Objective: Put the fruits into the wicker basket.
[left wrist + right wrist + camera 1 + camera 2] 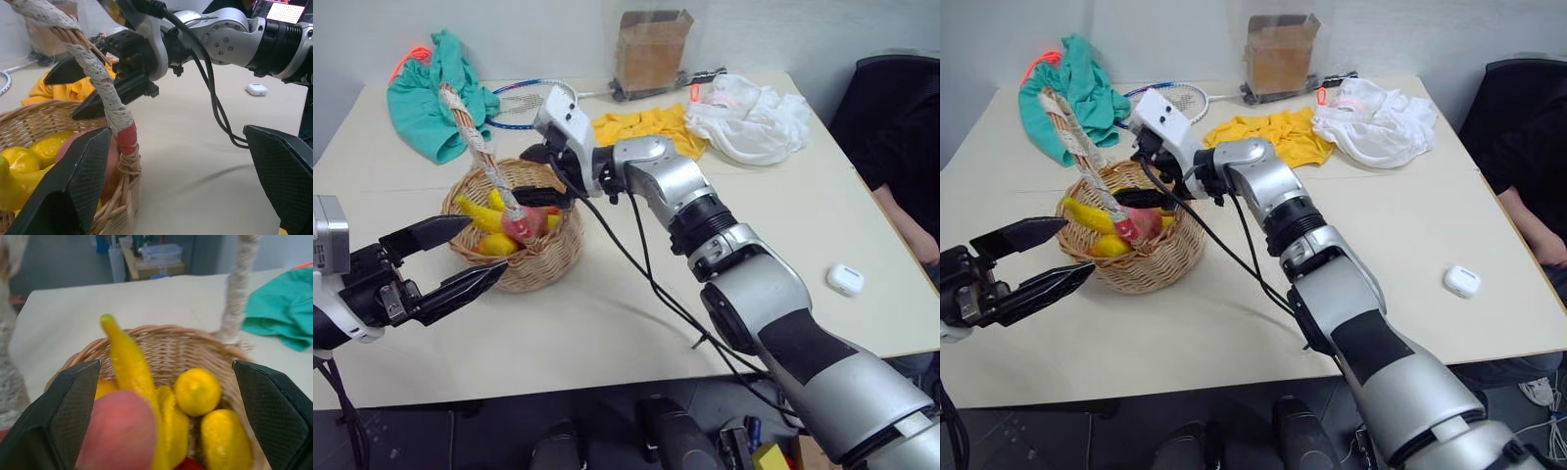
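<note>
Pale and cream-coloured, the surface [636, 323] carried the wicker basket [533, 262] toward its left part, with a teal cloth [435, 93], a badminton racket [524, 103], a yellow garment [651, 127], a white garment [754, 122] and a brown cardboard box [651, 49] lying farther back. A small white case [845, 279] sat well apart on the right. Inside the basket lay the banana [129, 367], its greenish tip raised toward the rim, and the peach [122, 431] beside it, along with a few round yellow fruits [198, 391]. The basket's tall cord-wrapped handle [475, 147] arched over them. The right gripper [543, 176] hung just above the basket's far rim, its fingers [73, 406] spread wide and holding nothing. The left gripper [460, 255] hovered just beside the basket's near left side, its fingers [73, 181] also parted and empty.
</note>
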Robot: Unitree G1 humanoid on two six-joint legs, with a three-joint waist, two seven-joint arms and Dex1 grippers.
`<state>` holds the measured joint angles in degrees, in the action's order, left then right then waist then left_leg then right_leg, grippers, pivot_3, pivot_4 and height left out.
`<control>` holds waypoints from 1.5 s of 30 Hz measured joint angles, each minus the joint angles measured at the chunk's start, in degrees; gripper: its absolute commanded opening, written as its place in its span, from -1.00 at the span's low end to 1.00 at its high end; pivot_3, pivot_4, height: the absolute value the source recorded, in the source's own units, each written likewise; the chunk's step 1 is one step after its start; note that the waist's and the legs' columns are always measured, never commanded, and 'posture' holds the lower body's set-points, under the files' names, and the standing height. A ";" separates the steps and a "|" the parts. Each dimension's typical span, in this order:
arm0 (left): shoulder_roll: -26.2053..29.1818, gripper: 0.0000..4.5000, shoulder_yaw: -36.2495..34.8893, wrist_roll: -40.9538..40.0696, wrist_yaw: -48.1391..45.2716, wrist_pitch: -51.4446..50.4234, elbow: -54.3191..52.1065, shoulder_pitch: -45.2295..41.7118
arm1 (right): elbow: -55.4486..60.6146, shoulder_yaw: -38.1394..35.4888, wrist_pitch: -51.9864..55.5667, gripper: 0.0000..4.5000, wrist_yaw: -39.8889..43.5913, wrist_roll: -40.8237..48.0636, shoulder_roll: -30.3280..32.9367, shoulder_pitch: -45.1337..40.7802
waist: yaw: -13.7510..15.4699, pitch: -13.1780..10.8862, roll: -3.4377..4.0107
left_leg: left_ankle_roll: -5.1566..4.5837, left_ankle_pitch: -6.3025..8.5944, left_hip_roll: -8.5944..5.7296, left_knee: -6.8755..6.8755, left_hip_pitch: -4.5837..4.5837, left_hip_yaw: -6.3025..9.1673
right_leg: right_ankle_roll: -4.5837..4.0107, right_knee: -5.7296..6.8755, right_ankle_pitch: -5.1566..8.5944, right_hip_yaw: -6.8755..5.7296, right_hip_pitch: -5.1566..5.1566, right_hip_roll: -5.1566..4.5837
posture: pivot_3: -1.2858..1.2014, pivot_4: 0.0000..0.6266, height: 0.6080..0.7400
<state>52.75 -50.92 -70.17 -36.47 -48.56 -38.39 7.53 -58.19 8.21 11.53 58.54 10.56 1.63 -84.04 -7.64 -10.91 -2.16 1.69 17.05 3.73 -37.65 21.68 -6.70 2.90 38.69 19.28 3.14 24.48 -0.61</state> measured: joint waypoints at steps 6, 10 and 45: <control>2.97 1.00 -3.28 1.48 -3.97 0.01 4.90 1.85 | 16.69 -1.29 8.27 0.97 10.56 2.13 11.08 11.30 | -0.10 0.01 -0.01 | 0.00 0.01 0.01 0.20 0.00 -0.03 | 0.01 -0.15 0.00 0.01 0.00 0.03 | 0.03 -0.52 1.00; 5.86 1.00 -4.35 4.75 -7.95 0.23 8.63 2.21 | 31.36 1.91 18.80 0.97 11.99 5.10 9.23 21.40 | -1.19 -0.02 0.04 | 0.31 -0.17 0.09 0.46 -0.04 -0.10 | -0.13 0.16 0.07 0.11 0.33 0.19 | 0.03 -0.52 1.00; 6.20 1.00 1.21 6.34 -11.53 0.72 9.19 -5.29 | 51.13 2.79 23.29 -0.84 8.33 13.66 7.30 29.14 | 0.40 0.00 -0.05 | 0.11 -0.05 -0.01 0.44 0.12 0.12 | -0.09 -0.18 0.05 -0.09 0.20 0.01 | 0.03 -0.52 1.00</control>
<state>58.95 -49.71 -63.83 -48.00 -47.84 -29.20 2.23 -7.05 11.00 34.81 66.87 24.22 8.93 -54.90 -7.24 -10.91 -2.21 1.79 17.00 3.73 -37.21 21.80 -6.59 2.81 38.51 19.33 3.06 24.68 -0.60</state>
